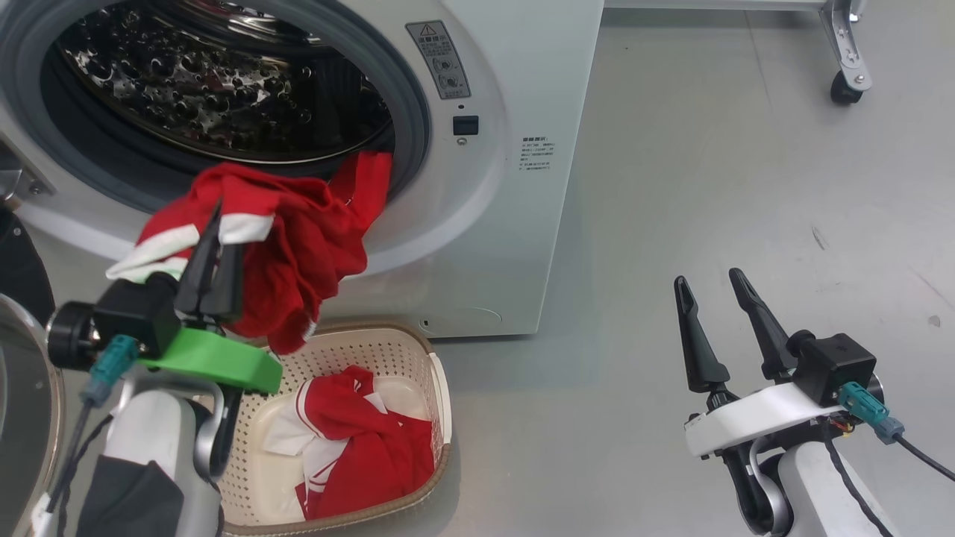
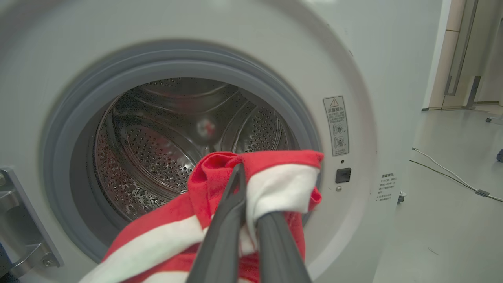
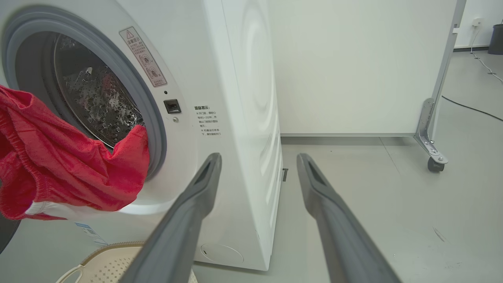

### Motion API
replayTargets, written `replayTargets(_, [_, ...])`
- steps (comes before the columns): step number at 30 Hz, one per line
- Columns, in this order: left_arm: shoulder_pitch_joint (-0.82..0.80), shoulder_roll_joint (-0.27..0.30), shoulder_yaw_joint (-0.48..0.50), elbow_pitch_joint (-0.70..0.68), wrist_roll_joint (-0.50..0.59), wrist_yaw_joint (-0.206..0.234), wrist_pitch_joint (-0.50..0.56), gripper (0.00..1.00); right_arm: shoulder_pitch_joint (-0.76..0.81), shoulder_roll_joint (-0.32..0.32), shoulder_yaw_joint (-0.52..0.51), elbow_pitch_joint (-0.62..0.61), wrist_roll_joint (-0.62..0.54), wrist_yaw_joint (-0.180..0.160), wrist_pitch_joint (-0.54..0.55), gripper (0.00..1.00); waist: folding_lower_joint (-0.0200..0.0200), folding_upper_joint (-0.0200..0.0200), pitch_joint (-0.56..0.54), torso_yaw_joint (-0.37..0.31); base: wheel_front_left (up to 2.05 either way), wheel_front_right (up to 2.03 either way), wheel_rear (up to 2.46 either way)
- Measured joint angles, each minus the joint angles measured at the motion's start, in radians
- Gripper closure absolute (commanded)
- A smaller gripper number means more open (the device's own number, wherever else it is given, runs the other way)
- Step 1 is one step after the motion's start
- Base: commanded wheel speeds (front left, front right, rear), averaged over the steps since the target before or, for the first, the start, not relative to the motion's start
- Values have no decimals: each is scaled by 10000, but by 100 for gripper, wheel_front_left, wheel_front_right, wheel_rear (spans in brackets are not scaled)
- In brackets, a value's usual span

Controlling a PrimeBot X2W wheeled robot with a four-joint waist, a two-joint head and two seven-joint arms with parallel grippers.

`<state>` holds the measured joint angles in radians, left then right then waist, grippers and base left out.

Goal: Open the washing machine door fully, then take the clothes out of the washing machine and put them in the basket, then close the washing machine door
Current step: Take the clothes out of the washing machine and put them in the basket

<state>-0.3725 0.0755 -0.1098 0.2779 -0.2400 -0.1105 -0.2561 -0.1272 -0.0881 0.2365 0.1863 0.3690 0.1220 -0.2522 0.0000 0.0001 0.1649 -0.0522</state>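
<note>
The washing machine (image 1: 515,89) stands with its drum mouth uncovered. Its door (image 1: 19,403) is swung out at the far left edge. One of the red and white clothes (image 1: 298,231) hangs from the drum mouth over the basket (image 1: 442,388). My left gripper (image 1: 219,224) is shut on its white-banded edge. In the left wrist view the left gripper (image 2: 244,179) pinches the cloth (image 2: 275,184) in front of the steel drum. Another red garment (image 1: 373,440) lies in the basket. My right gripper (image 1: 709,282) stands open over the floor to the right, holding nothing.
Bare grey floor (image 1: 709,164) spreads to the right of the machine. A castor leg (image 1: 847,74) of a white partition stands at the back right. In the right wrist view the right gripper (image 3: 259,157) points at the machine's front corner, with the basket rim (image 3: 106,251) below.
</note>
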Motion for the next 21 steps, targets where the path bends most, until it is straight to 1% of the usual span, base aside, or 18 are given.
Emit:
replayTargets(11, [662,2,-351,738,132,-2,502,100,9,0,132,-117,0,0,0,0,0,0,408,-73,0,0,0])
replayTargets(21, [845,35,-539,1511,163,-2,840,100,-94,-12,295,-180,0,0,0,0,0,0,941,-331,0,0,0])
